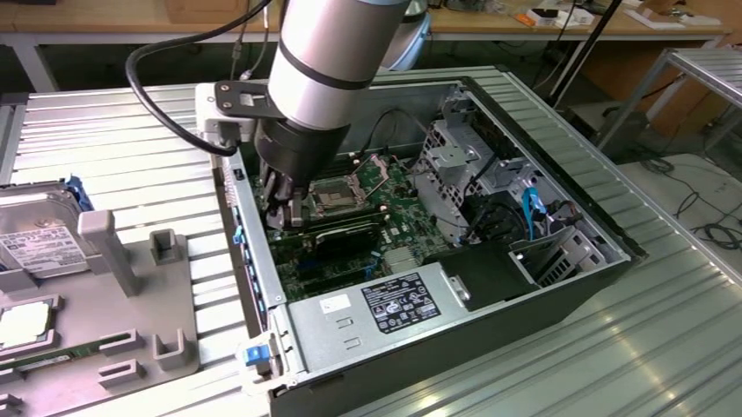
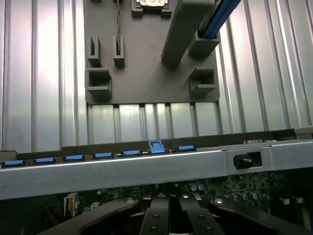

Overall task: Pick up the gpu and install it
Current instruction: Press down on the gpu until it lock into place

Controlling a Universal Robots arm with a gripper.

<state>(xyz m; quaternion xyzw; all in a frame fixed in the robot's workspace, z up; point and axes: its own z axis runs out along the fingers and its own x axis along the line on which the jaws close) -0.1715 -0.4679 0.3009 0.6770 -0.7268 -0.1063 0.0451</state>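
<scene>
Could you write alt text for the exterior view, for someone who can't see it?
A robot arm reaches into an open computer case, its shut gripper down at the motherboard beside a dark expansion card. A grey parts holder and a hard drive sit at the exterior view's left.

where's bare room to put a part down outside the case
Bare ribbed tabletop lies on the exterior view's right of the computer case, and a strip between case and grey holder tray. Crowded: inside the case around the gripper.
</scene>
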